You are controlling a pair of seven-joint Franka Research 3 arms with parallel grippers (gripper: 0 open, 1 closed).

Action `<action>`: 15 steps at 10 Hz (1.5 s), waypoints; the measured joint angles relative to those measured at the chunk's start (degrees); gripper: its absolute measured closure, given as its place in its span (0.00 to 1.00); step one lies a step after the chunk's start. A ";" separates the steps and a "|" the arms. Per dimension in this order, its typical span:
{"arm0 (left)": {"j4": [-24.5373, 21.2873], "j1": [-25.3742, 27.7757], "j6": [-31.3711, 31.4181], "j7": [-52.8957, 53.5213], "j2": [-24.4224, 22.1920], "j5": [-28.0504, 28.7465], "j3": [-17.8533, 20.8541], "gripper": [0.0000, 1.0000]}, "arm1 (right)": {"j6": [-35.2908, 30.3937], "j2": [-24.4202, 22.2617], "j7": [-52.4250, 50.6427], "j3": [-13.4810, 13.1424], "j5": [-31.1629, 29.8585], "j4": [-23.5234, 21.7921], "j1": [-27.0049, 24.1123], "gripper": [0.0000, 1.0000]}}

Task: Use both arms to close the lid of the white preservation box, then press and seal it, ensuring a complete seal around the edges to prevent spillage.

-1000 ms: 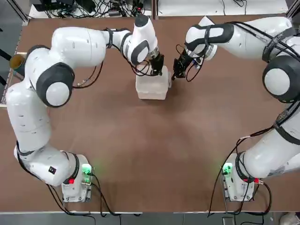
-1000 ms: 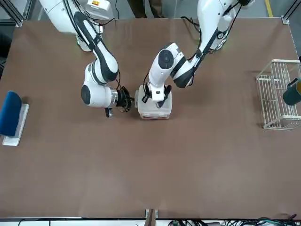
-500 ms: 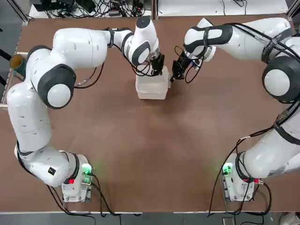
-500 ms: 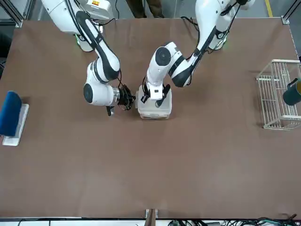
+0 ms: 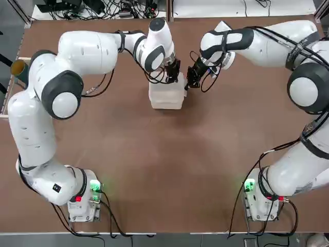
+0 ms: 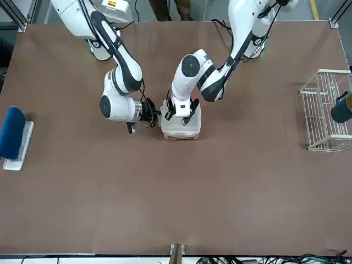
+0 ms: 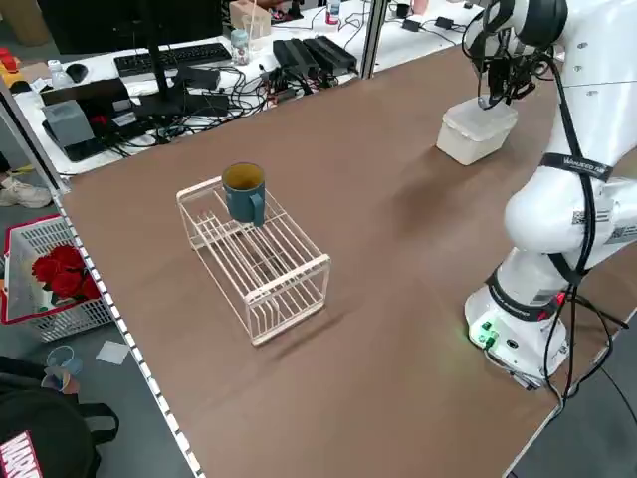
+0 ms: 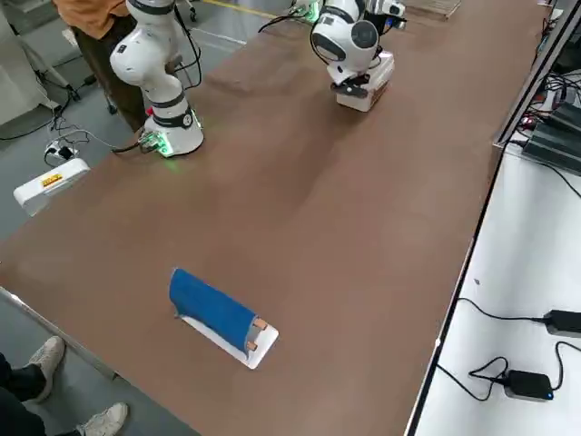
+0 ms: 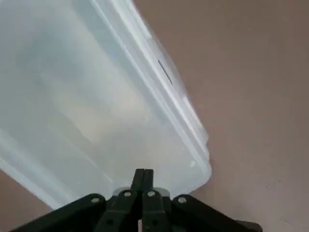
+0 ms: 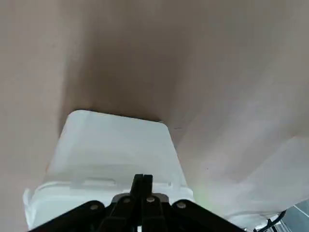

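Top view: right gripper [image 5: 186,85] has closed in from beside the small translucent white plastic preservation box [image 5: 165,98]; now touching its edge.
Front view: left gripper [image 6: 180,111] presses the translucent square lid [image 6: 181,124] beneath it.
Wrist views: both grippers' fingers pressed together; sealing underway.

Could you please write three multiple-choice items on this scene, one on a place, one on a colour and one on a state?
1. Where is the left tool?
A. on the box's lid
B. over the rack
C. beside the blue-topped tray

2. What colour is the mug on the wire rack?
A. red
B. teal
C. yellow

3. How is the white preservation box?
A. lid off
B. tipped over
C. lid down

Answers: 1 A, the left wrist view shows its tips on the lid; 2 B, the left side view shows teal; 3 C, the lid covers the box. The right tool is at the box's side.
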 joint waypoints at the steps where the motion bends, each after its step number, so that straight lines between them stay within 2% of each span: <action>1: 0.02 0.00 0.00 0.00 0.01 0.00 0.02 0.99 | 0.19 0.00 -0.01 0.00 0.01 -0.07 0.00 0.99; 15: 0.34 -0.01 0.06 -0.02 0.19 0.03 0.28 0.99 | 3.39 -0.09 -0.46 -0.04 0.03 -1.20 0.45 0.99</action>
